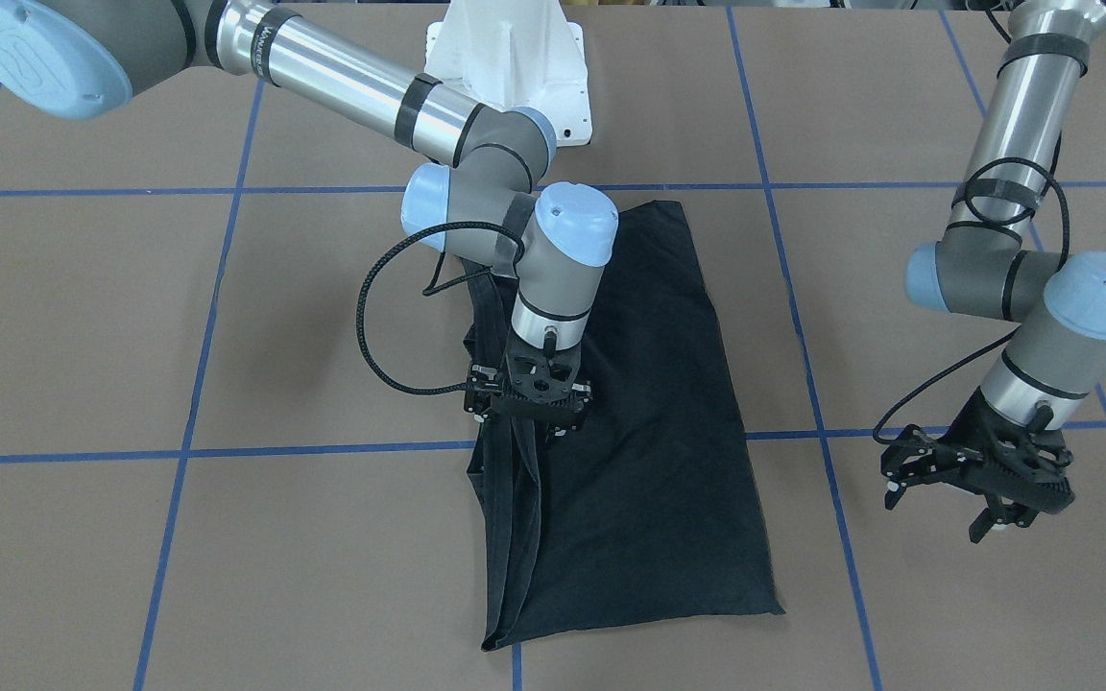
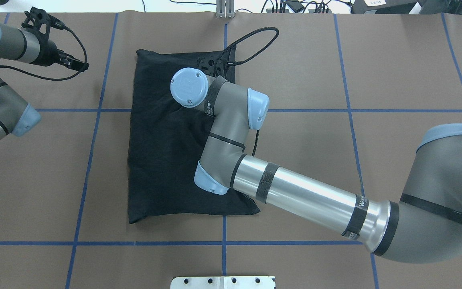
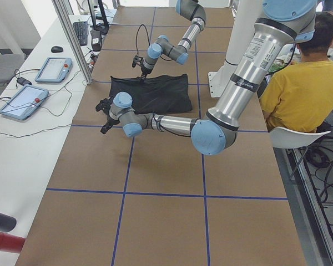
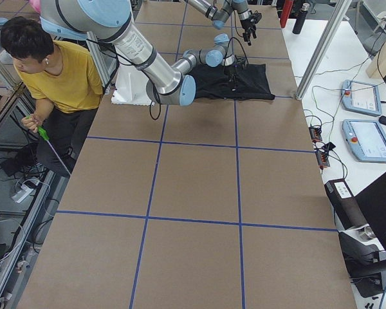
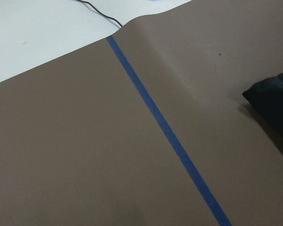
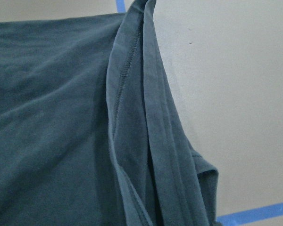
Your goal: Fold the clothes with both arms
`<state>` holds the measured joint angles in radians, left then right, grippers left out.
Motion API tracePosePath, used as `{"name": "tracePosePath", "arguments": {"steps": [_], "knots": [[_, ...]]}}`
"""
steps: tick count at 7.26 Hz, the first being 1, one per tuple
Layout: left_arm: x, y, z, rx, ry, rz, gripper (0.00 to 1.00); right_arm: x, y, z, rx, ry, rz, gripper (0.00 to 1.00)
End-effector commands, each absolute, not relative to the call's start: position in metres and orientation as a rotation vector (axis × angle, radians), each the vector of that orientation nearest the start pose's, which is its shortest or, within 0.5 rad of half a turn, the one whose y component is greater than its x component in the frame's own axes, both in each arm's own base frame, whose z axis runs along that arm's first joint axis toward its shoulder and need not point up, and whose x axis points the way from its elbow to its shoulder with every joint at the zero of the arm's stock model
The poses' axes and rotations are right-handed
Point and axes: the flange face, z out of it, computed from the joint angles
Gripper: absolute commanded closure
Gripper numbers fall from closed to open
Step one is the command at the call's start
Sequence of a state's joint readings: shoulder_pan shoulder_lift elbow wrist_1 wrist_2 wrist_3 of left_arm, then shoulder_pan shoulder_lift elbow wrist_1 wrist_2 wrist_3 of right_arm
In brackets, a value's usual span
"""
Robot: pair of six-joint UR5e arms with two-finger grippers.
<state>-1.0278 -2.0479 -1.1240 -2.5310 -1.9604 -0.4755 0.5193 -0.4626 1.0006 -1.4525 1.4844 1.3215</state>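
The black T-shirt (image 1: 649, 432) lies folded into a long rectangle on the brown table, and its graphic is hidden. It also shows in the overhead view (image 2: 163, 152). My right gripper (image 1: 526, 408) hangs over the shirt's long edge, still mostly open and closing on the layered hem (image 6: 132, 108), which rises off the table toward it. In the overhead view the right gripper (image 2: 211, 64) is mostly hidden under its wrist. My left gripper (image 1: 942, 504) is open and empty, above bare table well off to the side of the shirt. One shirt corner (image 5: 273, 99) shows in the left wrist view.
Blue tape lines (image 1: 611, 446) grid the brown table cover. The white pedestal base (image 1: 515, 67) stands behind the shirt. A person in yellow (image 3: 299, 83) sits beside the robot. Two tablets (image 3: 39, 83) lie on the white side table.
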Motion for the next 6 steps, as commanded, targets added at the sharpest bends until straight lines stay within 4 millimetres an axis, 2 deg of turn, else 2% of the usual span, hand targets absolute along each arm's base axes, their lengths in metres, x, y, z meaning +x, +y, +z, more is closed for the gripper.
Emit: {"name": "tracePosePath", "arguments": {"steps": [1,4,5,6], "knots": [[0.2908,-0.6644,0.4959,0.678,0.790,0.254,0.00,-0.6728,-0.5472,0.1441,0.321,-0.565,0.281,0.86],[0.2908,-0.6644,0.4959,0.678,0.790,0.254,0.00,-0.6742,-0.5452,0.1457,0.328,-0.547,0.238,0.86],[0.2898,-0.6648,0.4959,0.679,0.789,0.253,0.00,-0.6750,-0.5441,0.1431,0.328,-0.550,0.237,0.79],[0.2908,-0.6644,0.4959,0.678,0.790,0.254,0.00,-0.6742,-0.5451,0.1431,0.328,-0.550,0.241,0.63]]}}
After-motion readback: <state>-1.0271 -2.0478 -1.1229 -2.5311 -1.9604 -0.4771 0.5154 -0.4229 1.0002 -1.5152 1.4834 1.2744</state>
